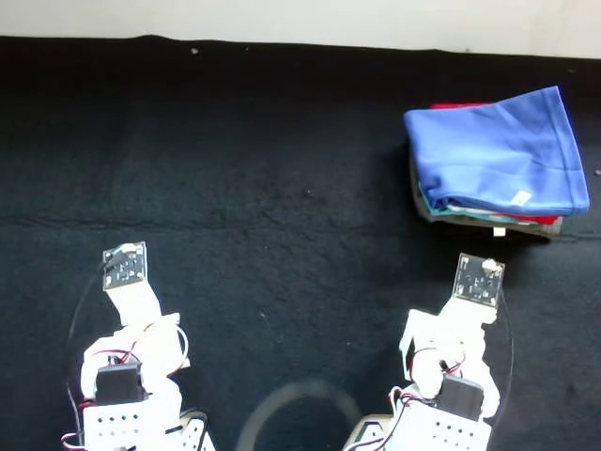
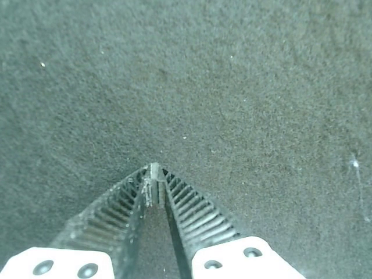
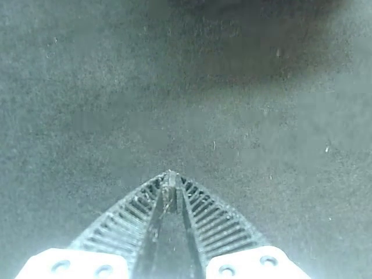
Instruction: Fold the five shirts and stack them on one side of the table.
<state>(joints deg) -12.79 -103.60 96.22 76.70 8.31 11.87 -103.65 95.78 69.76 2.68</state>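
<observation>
High view: a stack of folded shirts (image 1: 493, 164) sits at a far corner of the black table (image 1: 235, 169). A blue shirt (image 1: 498, 146) lies on top, and red and grey layers peek out at its edges. How many shirts lie under the blue one cannot be counted. The stack's long side runs across the table, roughly along the far edge.

Both arms are tucked in at the near edge, well apart from each other. The arm below the stack (image 1: 451, 366) is clearly nearer to it than the other arm (image 1: 131, 357), and the stack lies ahead of it, slightly outward. The nearer one is the right arm, and both wrist views look down on the table's dark surface.

The left tool (image 2: 156, 174) has its jaws pressed together at the tips and holds nothing. The right tool (image 3: 169, 177) is likewise closed and empty. With the shirts gathered in one pile, the task looks finished or nearly so. Any last move would probably be a straightening of the stack, best made by the nearer arm.
</observation>
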